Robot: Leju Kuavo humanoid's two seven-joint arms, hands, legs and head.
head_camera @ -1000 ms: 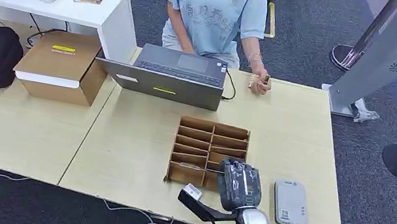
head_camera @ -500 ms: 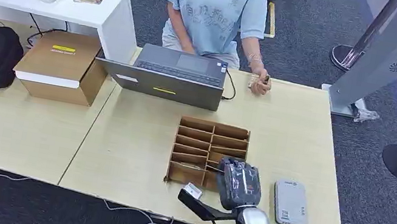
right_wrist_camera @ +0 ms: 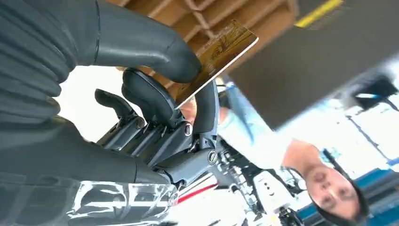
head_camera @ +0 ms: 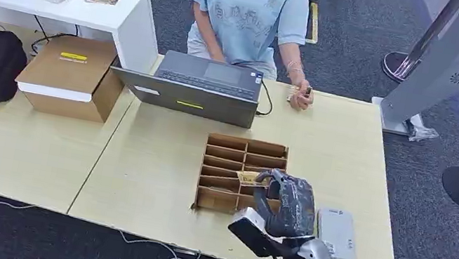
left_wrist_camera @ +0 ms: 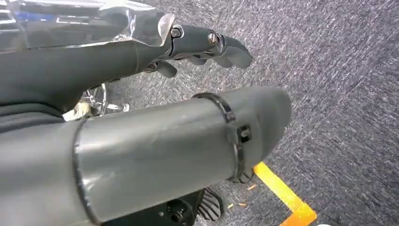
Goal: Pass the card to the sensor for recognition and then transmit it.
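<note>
My left robot hand (left_wrist_camera: 207, 44) is hanging over the carpet, fingers loosely apart, holding nothing. My right robot hand (head_camera: 288, 204) is pinching the gold card (head_camera: 248, 177) by one end, just above the cardboard divider tray (head_camera: 229, 154). The card reader (head_camera: 336, 235) is lying right of that tray. With so shallow a pinch, I judge the card is likely slipping or twisting during the swing across, or clipping a divider.

card (right_wrist_camera: 217, 49) print blurred, partly hidden by robot hand (right_wrist_camera: 155, 94)
</note>
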